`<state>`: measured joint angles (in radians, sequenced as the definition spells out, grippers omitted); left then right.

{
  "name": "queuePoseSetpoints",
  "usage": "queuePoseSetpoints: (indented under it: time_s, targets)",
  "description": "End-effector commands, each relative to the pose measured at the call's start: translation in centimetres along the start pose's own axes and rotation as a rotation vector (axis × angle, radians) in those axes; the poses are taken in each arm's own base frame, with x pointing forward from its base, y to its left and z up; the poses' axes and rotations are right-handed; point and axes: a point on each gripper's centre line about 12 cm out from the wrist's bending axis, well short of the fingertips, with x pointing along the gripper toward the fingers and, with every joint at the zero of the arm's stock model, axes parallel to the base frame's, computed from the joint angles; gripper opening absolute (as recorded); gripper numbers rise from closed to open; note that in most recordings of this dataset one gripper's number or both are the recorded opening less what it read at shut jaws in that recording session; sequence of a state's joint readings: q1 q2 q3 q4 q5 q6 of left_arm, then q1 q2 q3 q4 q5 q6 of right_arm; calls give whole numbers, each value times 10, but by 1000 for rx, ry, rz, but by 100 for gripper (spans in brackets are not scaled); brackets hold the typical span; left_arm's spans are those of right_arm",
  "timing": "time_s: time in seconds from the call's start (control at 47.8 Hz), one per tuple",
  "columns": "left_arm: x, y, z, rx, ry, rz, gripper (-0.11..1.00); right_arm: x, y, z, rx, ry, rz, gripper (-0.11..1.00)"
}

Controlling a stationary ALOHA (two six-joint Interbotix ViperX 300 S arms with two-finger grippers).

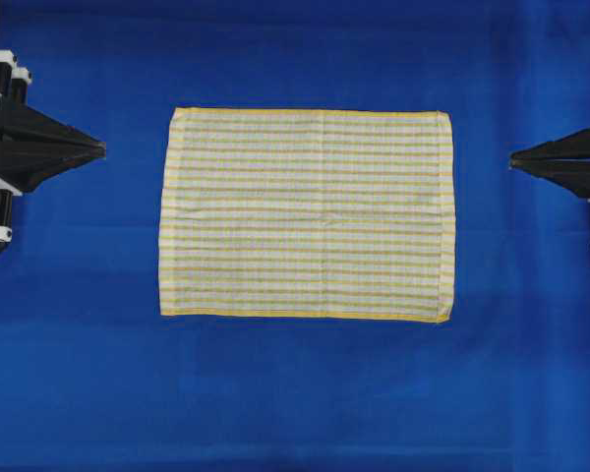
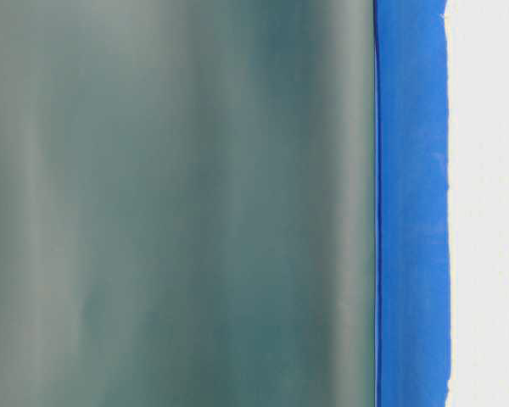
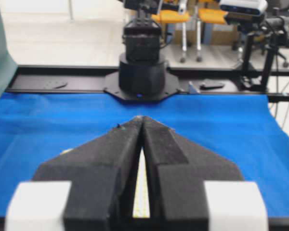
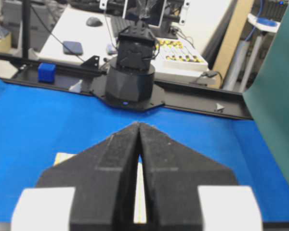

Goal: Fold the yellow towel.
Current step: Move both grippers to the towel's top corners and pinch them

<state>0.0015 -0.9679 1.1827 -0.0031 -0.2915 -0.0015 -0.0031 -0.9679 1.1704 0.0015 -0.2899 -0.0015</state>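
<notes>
The yellow towel (image 1: pixel 307 214) lies spread flat in the middle of the blue table, a striped rectangle with a brighter yellow hem. My left gripper (image 1: pixel 102 149) hangs shut to the left of the towel, its tips pointing at the towel's left edge with a gap between. My right gripper (image 1: pixel 512 159) hangs shut to the right, tips pointing at the right edge, also apart from it. In the left wrist view the gripper (image 3: pixel 141 118) is shut and empty, a sliver of towel (image 3: pixel 142 192) showing behind its fingers. The right wrist view shows its gripper (image 4: pixel 138 124) shut and empty.
Blue cloth (image 1: pixel 295 393) covers the table all round the towel. The opposite arm's base stands at the table's far edge in each wrist view (image 3: pixel 140 67) (image 4: pixel 131 72). The table-level view shows a blurred grey-green sheet (image 2: pixel 178 203), a blue strip and a whitish stretch of the towel at the right.
</notes>
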Motion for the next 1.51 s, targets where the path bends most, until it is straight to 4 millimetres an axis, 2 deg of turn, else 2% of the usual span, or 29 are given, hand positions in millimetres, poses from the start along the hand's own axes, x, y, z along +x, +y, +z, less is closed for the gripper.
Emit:
queuePoseSetpoints:
  time_s: [0.0, 0.146, 0.272, 0.606, 0.669, 0.857, 0.899, 0.941, 1.087, 1.255, 1.485]
  targets:
    - [3, 2, 1, -17, 14, 13, 0, 5, 0, 7, 9, -12, -2, 0]
    - [6, 4, -6, 11, 52, 23, 0, 15, -4, 1, 27, 109, -23, 0]
    - [12, 13, -21, 35, 118, 65, 0, 24, -13, -8, 52, 193, -66, 0]
    - [31, 55, -74, 7, 331, 232, 3, 39, -54, -59, 134, 414, -247, 2]
    - [33, 60, -83, -6, 359, 252, 15, 40, -63, -70, 148, 457, -280, 12]
    - [43, 75, -114, -33, 462, 298, 71, 40, -88, -99, 188, 559, -380, 65]
    - [45, 79, -121, -38, 487, 312, 81, 39, -92, -105, 192, 577, -394, 71]
    - [46, 84, -129, -44, 512, 325, 86, 38, -97, -111, 199, 595, -413, 71]
    - [50, 102, -157, -67, 590, 380, 79, 39, -108, -130, 212, 626, -453, 63]
    - [51, 119, -184, -93, 677, 427, 79, 39, -119, -156, 230, 694, -490, 64]
    - [49, 131, -207, -111, 732, 459, 79, 38, -126, -186, 251, 750, -519, 64]
